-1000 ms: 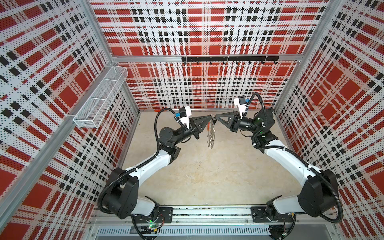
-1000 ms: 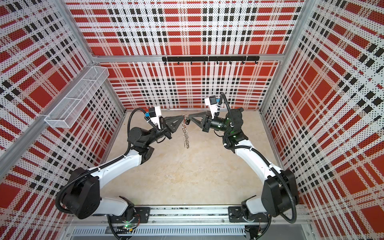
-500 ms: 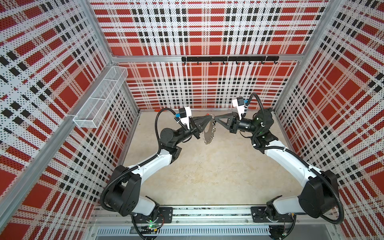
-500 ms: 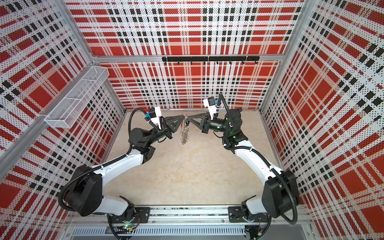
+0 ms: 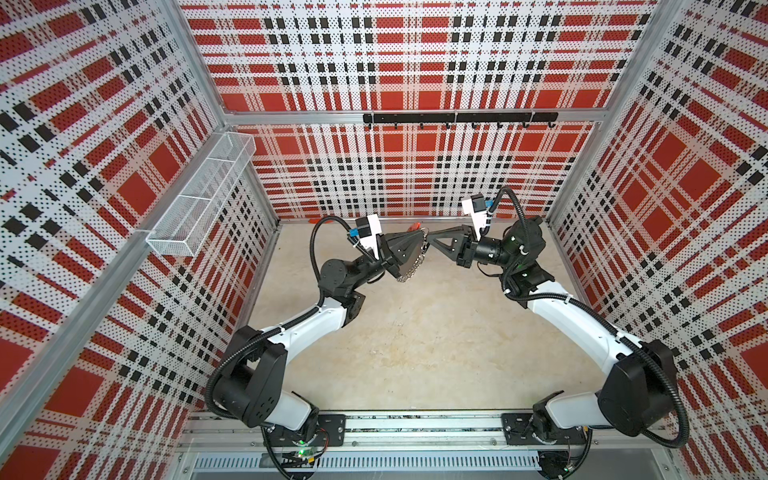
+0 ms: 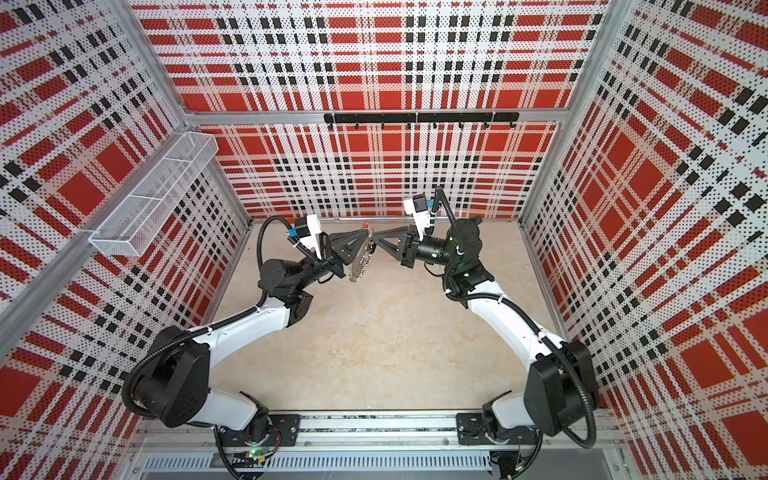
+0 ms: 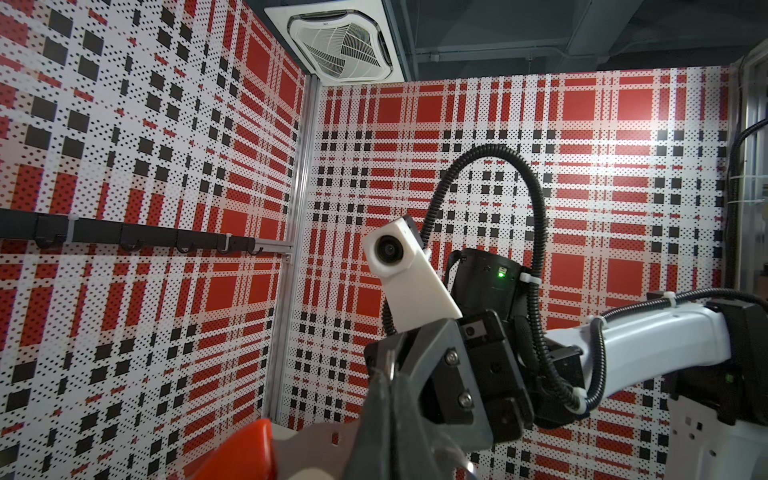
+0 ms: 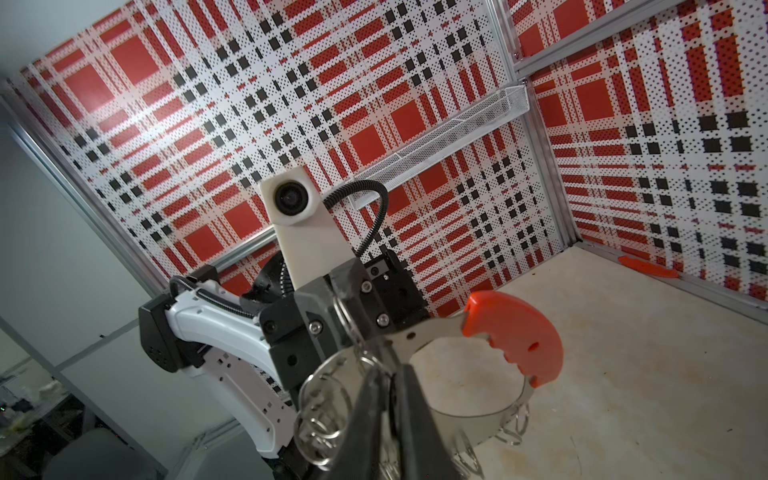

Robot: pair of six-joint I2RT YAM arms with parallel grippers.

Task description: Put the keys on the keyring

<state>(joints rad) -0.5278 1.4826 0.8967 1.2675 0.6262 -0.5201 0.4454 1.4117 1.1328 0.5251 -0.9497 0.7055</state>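
The keyring (image 5: 409, 269), a grey band with a red segment (image 5: 414, 226) and several silver split rings, hangs above the floor near the back wall in both top views (image 6: 359, 266). My left gripper (image 5: 423, 240) is shut on its band, seen close up in the left wrist view (image 7: 316, 440). My right gripper (image 5: 431, 242) meets it tip to tip. In the right wrist view its fingers (image 8: 415, 415) stand a narrow slit apart at the band's rim (image 8: 478, 415), among the split rings (image 8: 324, 415). I cannot pick out the keys in any view.
A black hook rail (image 5: 459, 118) runs along the back wall and a white wire basket (image 5: 199, 195) hangs on the left wall. A small red piece (image 8: 648, 266) lies on the floor at the foot of the back wall. Plaid walls close in three sides.
The left gripper has rolled, and the keyring has swung from hanging edge-on to lying tilted under it. The right gripper's fingers have parted slightly.
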